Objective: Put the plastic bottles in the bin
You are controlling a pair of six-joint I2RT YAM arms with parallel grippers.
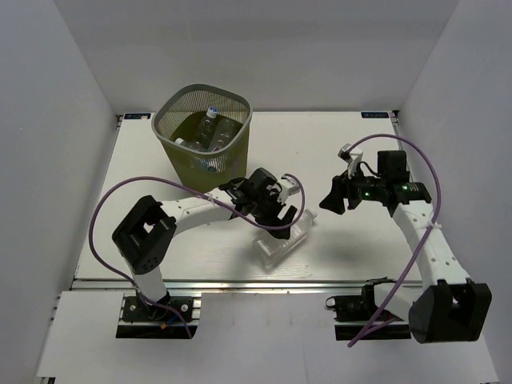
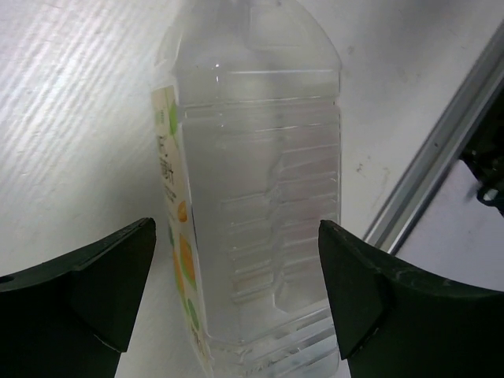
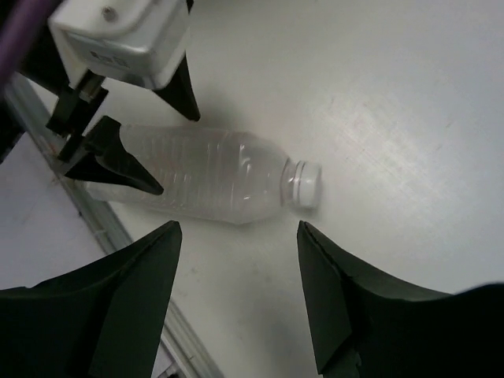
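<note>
Item under inspection: one large plastic bottle (image 1: 282, 238), clear, square-sided and ribbed, white-capped. A pale label printed with orange and green marks runs down one side. It lies on its side on the white desk (image 1: 344, 248), near the front rail and roughly midway between the two arms.

Left pincer (image 2: 236, 228): jaws stand wide apart, straddling the ribbed body of this bottle, one dark finger (image 2: 87, 291) on the label side and the other on the opposite side. The bottle rests on the desk between them. From the wrist view the fingertips appear level with the bottle's flanks, but I cannot confirm whether either one touches it.

Right pincer (image 3: 236, 228): jaws parted, nothing between them. It hangs above bare desk, off to the right of the bottle and clear of it, with the bottle's capped end turned towards it.

The bin (image 1: 192, 164), olive-green mesh, stands upright at the far left of the desk, behind the left arm. Several other clear bottles (image 1: 210, 132) lie inside it, one with a blue cap uppermost.
</note>
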